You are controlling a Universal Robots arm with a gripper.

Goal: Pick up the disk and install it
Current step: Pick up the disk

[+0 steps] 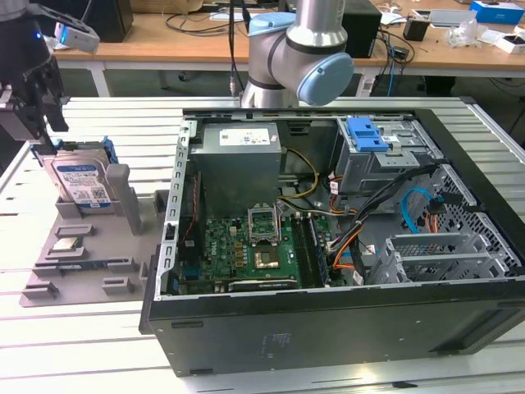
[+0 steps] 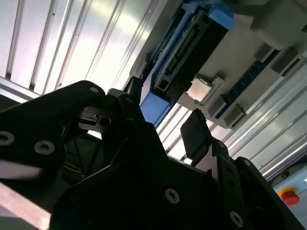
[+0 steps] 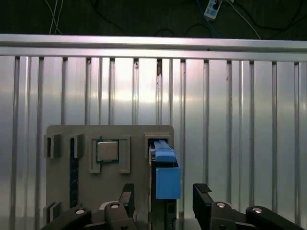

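One disk [image 1: 79, 182] stands on edge in the grey holder [image 1: 90, 263], to the exterior view's left of the computer case [image 1: 328, 328]. Its thin blue edge lies in line between the spread, empty fingers of the gripper [image 3: 164, 189] just above.

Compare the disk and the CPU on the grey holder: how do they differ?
Pose: the disk stands on edge in its slot; the CPU lies flat in a recess.
Size: the disk is far larger than the CPU.
Look: the disk has a blue frame and a label; the CPU is a bare silver square.
Shared: both sit on the grey holder.
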